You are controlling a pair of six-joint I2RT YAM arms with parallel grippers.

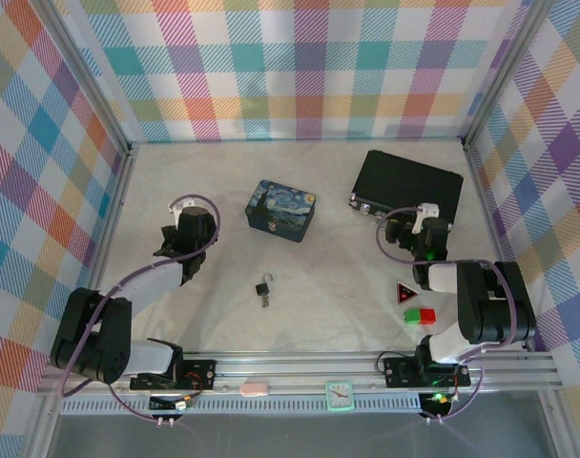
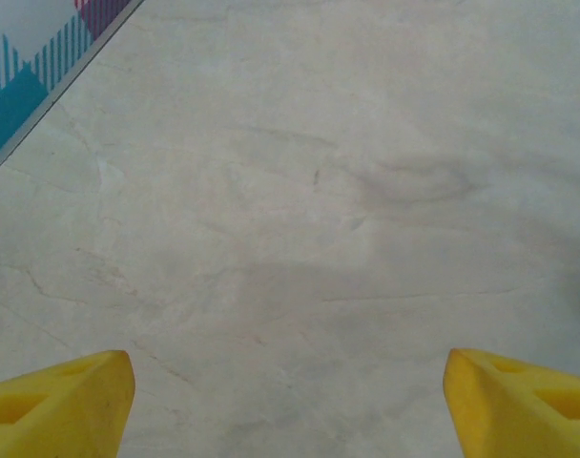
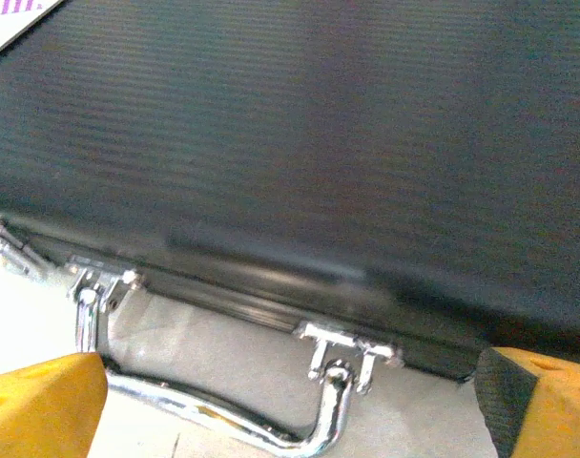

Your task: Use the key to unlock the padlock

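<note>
The padlock [image 1: 261,286] — tiny, dark-bodied, with a thin silvery shackle — lies on the pale worktop [image 1: 338,286] between the arms, near the painted tin [image 1: 280,210]. The key [image 1: 267,301], a grey speck, touches its near side. Left fingers [image 2: 61,405] and right fingers [image 3: 42,405] gape wide, holding nothing — the right pair at the black case [image 3: 290,143].

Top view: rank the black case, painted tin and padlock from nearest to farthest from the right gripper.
1. Black case, directly in front of the right gripper.
2. Painted tin, off to its left, mid-table.
3. Padlock, farther left, nearer the bases.
</note>
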